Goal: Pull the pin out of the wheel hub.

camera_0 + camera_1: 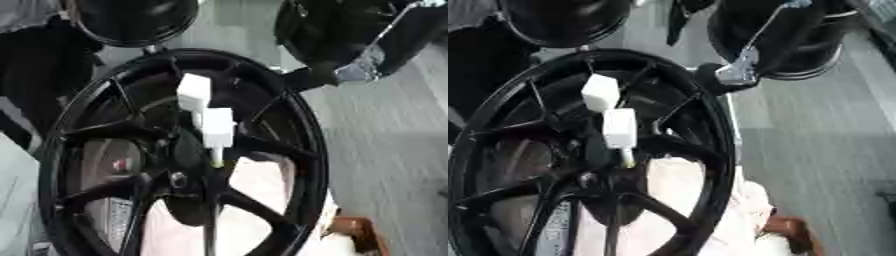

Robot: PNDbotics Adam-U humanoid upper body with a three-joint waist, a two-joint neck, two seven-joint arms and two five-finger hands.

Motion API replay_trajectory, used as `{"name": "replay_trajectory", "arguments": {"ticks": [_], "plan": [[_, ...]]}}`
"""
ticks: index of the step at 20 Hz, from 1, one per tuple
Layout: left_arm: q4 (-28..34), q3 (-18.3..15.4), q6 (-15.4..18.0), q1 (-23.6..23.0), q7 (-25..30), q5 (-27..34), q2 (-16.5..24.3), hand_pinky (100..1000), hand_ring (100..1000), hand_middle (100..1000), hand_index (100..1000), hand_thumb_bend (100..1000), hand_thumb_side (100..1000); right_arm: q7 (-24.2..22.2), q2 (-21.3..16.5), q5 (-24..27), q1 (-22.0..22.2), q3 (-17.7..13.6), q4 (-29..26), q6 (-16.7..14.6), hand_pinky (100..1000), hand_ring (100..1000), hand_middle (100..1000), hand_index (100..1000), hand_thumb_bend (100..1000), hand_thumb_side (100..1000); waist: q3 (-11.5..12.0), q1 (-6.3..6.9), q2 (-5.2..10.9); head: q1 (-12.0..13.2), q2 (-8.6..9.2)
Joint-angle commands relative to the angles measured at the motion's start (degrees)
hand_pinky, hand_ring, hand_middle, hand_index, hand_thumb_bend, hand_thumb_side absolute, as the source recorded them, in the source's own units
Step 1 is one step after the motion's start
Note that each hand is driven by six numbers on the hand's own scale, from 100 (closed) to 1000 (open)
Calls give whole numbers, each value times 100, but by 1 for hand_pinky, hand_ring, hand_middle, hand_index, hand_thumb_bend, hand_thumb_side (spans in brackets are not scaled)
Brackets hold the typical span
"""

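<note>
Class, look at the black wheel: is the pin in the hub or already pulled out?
In. The pin pokes from the hub of the wheel, a white block on top of it and another beside that. No robot hand visibly touches it.

Both head cameras look steeply down, close in, on the same black wheel (184,155) filling the frame, with grey floor (824,165) on the right, the right eye view showing it shifted slightly leftward.

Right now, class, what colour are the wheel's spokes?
Black, like the rest of the wheel; the left eye view shows them best.
</note>
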State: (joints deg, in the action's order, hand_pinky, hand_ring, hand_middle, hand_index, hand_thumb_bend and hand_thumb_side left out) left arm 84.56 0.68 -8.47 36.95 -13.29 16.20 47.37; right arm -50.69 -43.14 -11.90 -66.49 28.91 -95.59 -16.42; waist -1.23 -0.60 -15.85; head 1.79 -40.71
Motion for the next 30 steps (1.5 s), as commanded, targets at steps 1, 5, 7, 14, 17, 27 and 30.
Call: {"name": "replay_trajectory", "arguments": {"ticks": [1,5,7,14,17,27,30], "plan": [[110,-72,2,61,-10,30,278,801,820,750,861,416,736,-52,-166,24,-86,-133,-94,-71,915,856,807,831,220,551,-11,31,104,5,22],[129,-73,2,44,-6,32,286,801,820,749,861,415,738,-30,-184,33,-79,-157,-126,-63,915,856,807,831,219,552,-6,34,93,9,-3],[129,-73,-3,33,-6,35,287,801,820,750,861,413,739,-24,-189,38,-78,-162,-137,-57,915,856,807,831,219,552,-3,31,90,10,-11],[153,-73,-5,46,1,29,289,801,821,750,862,409,741,28,-69,-73,-186,-133,12,-67,915,861,810,834,235,545,44,2,54,0,20],[171,-85,-7,40,-7,32,297,801,822,751,862,405,744,105,42,-230,-281,-125,180,-179,916,867,812,836,255,532,106,-34,4,-43,71],[352,-129,8,80,-53,53,387,803,821,751,862,397,749,641,-159,-803,-52,-223,232,-623,916,873,813,838,300,512,525,-249,-308,-349,367],[435,-139,16,117,-63,36,434,804,821,752,862,396,749,754,-242,-902,33,-251,161,-655,918,876,814,839,315,500,690,-333,-422,-440,479]]}}
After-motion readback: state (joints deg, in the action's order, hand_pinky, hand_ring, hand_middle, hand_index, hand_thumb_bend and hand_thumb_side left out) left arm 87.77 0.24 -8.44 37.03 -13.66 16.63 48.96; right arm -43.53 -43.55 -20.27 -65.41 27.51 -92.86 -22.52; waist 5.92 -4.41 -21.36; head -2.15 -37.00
